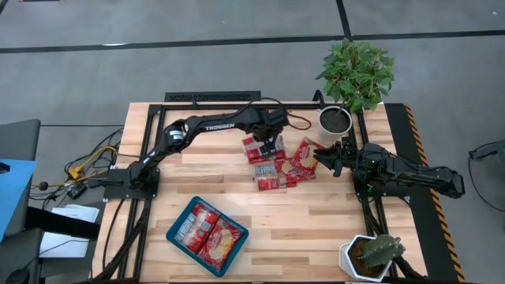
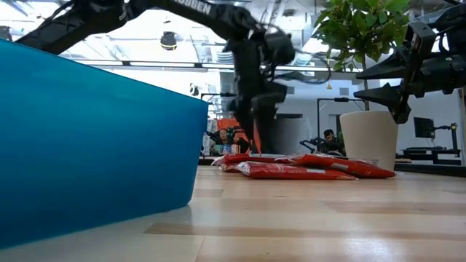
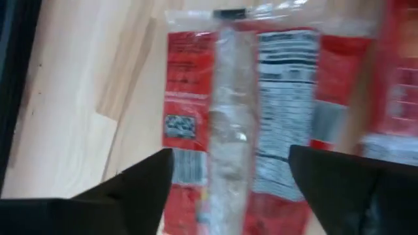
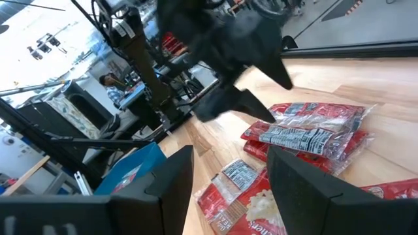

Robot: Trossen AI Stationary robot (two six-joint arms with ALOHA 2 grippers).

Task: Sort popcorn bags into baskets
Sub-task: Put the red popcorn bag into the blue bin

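Left gripper [image 1: 272, 147] hangs over far end of packet pile, jaws apart, nothing held; packet [image 3: 245, 124] lies straight ahead between fingers, long axis running away from them; left arm nearer. Right gripper [image 1: 325, 155] at pile's right edge, jaws apart, empty. Count: roughly five packets on table, seemingly two in tray [image 1: 177, 223]; one tray.

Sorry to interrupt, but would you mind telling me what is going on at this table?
Two robot arms are sorting red popcorn bags into a blue tray, which already holds a couple. The left hand hangs open over a bag in the loose pile at the table's middle, gripping nothing. The right hand, also open and empty, waits beside the pile near the white pot.
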